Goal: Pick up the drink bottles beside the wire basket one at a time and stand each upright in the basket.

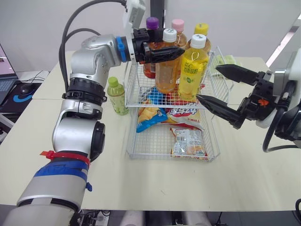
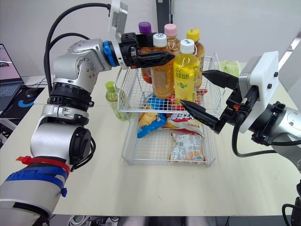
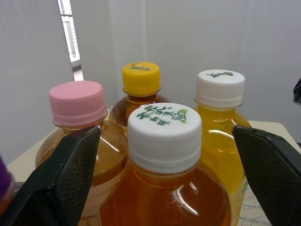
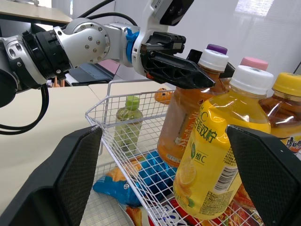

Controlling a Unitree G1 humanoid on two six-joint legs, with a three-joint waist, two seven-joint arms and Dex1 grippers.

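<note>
- The left gripper (image 1: 175,52) stood over the wire basket (image 1: 133,87). Its fingers were spread either side of the shoulder of the amber white-capped bottle (image 1: 167,66), which stood upright inside.
- I read this bottle as placed.
- The right gripper (image 1: 207,84) hung just outside the basket's right wall, fingers wide apart and holding nothing, beside the yellow bottle (image 1: 192,70).
- One small green bottle (image 1: 116,96) remained on the table, just outside the basket's left wall. It stood upright with its long axis vertical and its cap up.
- Governing relation: the green bottle lay below the left gripper and on the left arm's side of the basket. The basket stood between it and the right gripper, so I judged the left arm the nearer tool.
- The left wrist view showed a clear gap between each finger and the amber bottle. The eye views left that contact uncertain.
- The right wrist view showed the green bottle (image 4: 128,125) through the basket mesh, on the far side.
</note>
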